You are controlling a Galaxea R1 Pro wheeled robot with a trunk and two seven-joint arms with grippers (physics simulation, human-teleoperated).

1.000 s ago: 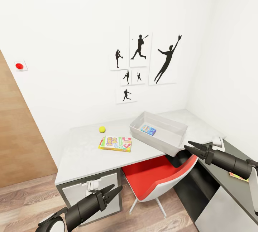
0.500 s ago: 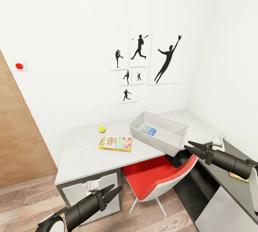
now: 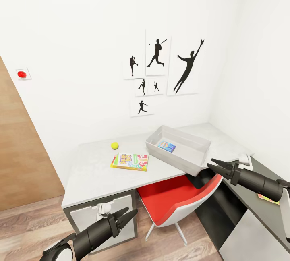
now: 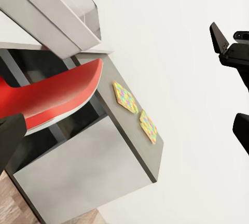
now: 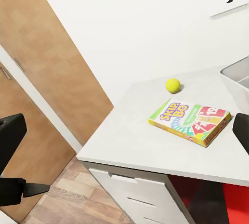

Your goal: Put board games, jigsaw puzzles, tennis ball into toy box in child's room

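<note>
Nothing changed since earlier frame; left tool [image 3: 129, 214] apart, empty, below surface [image 3: 92, 172] edge; right tool [image 3: 214, 165] apart, empty, just beside toy box [image 3: 189, 158]; Skip-Bo box [image 3: 130, 161] between tools

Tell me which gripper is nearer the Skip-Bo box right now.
Left, by a modest margin as the head view shows it. The left gripper hangs below the desk's front edge, under the Skip-Bo box; the right gripper sits past the toy box.

On the table [image 3: 92, 172], the tennis ball [image 3: 114, 145] lies behind the Skip-Bo box [image 3: 130, 161]; the toy box [image 3: 189, 160] overhangs the front edge.
</note>
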